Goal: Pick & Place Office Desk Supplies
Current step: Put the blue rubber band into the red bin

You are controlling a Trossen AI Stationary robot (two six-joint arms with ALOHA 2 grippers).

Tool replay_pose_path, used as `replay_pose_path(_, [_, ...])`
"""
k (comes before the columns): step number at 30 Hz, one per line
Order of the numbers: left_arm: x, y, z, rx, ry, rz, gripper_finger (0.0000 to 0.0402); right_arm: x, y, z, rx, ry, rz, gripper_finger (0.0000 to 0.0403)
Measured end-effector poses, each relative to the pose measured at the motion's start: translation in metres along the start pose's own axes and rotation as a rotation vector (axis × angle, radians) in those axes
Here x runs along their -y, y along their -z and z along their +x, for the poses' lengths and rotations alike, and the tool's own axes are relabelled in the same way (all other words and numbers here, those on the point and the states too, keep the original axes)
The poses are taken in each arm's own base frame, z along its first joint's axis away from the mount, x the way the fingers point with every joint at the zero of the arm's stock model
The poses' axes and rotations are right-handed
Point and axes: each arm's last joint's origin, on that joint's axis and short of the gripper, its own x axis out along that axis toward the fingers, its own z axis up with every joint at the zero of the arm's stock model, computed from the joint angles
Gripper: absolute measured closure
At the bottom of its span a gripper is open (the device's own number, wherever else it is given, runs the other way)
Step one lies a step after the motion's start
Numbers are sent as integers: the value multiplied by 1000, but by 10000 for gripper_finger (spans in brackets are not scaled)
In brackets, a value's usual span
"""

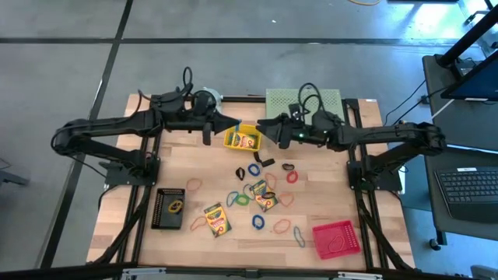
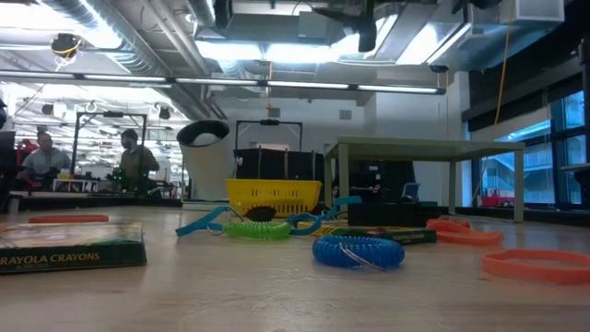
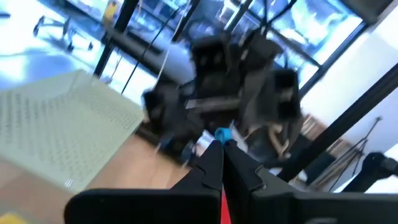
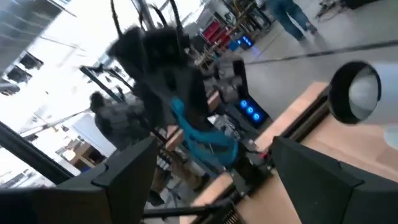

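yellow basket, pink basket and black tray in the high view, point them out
yellow basket [image 1: 232, 138], high view, on its left rim
pink basket [image 1: 348, 239], high view, on its right wall
black tray [image 1: 159, 210], high view, on its bare left part

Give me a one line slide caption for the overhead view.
Both arms meet above the yellow basket, left tool shut, right tool open, rubber bands and crayon boxes scattered below.

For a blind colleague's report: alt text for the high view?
Two dark arms meet above a yellow basket at the wooden table's far side, left gripper shut, right gripper open. Rubber-band loops and crayon boxes lie scattered nearer.
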Motion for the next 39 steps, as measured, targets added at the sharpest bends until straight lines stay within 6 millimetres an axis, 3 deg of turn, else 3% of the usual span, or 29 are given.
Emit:
replay_pose_path(8, [-10,3,15,15,-4,-68,400,7,9,8,-37,14,-4,84])
replay_pose_path(18, [-21,14,51,55,98,-157,400,9,9,8,-5,54,-54,84])
replay_pose_path(27, [-27,21,61,32,108,-198,400,9,9,8,-11,50,-54,101])
replay_pose_path(32, [-26,20,60,46,119,-193,400,9,10,8,-26,41,-42,188])
replay_pose_path(37, [-24,16,59,71,138,-179,400,9,10,8,-43,26,-3,348])
replay_pose_path(39, [-24,16,59,69,140,-179,400,8,10,8,-37,17,-3,387])
